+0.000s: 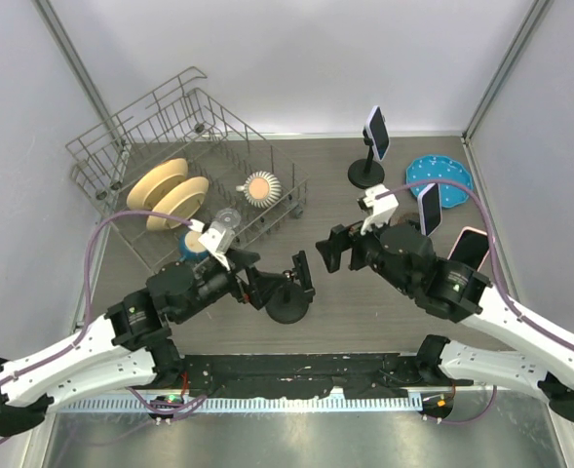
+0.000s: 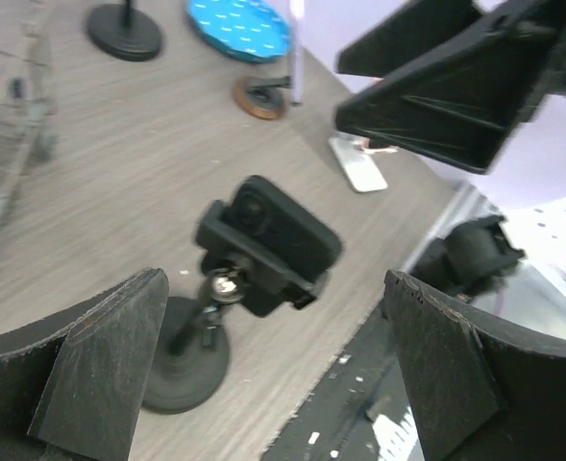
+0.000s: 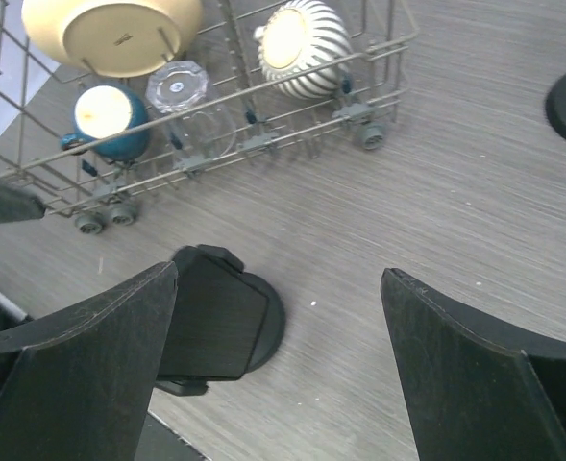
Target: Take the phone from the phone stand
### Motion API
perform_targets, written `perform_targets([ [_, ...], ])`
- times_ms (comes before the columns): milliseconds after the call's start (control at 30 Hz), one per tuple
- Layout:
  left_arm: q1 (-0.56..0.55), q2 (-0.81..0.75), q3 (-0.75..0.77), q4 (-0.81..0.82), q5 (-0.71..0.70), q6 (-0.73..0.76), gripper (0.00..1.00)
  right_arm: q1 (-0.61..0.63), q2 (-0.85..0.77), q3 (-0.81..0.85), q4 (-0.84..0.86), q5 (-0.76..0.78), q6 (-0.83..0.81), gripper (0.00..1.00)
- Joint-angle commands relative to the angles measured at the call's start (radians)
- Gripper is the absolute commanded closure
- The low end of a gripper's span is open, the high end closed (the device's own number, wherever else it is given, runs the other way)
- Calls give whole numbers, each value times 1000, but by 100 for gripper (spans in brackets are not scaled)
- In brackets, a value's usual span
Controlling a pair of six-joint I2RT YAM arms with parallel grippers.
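A black phone stand (image 1: 288,297) holding a black phone stands near the table's front, with its cradle (image 2: 268,240) on a round base (image 2: 172,363). It also shows in the right wrist view (image 3: 213,315). My left gripper (image 1: 260,280) is open and empty just left of the stand. My right gripper (image 1: 331,251) is open and empty just right of it and above. A phone (image 1: 376,132) sits upright on a second black stand (image 1: 367,175) at the back. Another phone (image 1: 429,208) stands on a stand further right. A fourth phone (image 1: 469,249) lies flat on the table.
A wire dish rack (image 1: 184,156) at the back left holds cream plates (image 1: 170,193), a striped bowl (image 1: 260,187), a glass and a blue cup. A blue plate (image 1: 440,179) lies at the back right. The flat phone (image 2: 356,173) shows in the left wrist view.
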Motion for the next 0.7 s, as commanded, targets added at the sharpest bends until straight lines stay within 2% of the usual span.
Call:
perform_targets([
  [0, 9, -10, 9, -161, -206, 59, 0, 6, 99, 120, -105, -109, 89, 8],
  [200, 72, 34, -107, -26, -102, 31, 0, 65, 227, 183, -134, -91, 134, 8],
  [367, 82, 45, -172, 116, 4, 78, 0, 188, 301, 252, -188, 35, 163, 8],
  [500, 82, 51, -235, 227, 15, 112, 0, 250, 358, 286, -249, 173, 214, 14],
  [667, 82, 94, -267, 305, 43, 170, 0, 268, 416, 305, -327, 268, 264, 22],
])
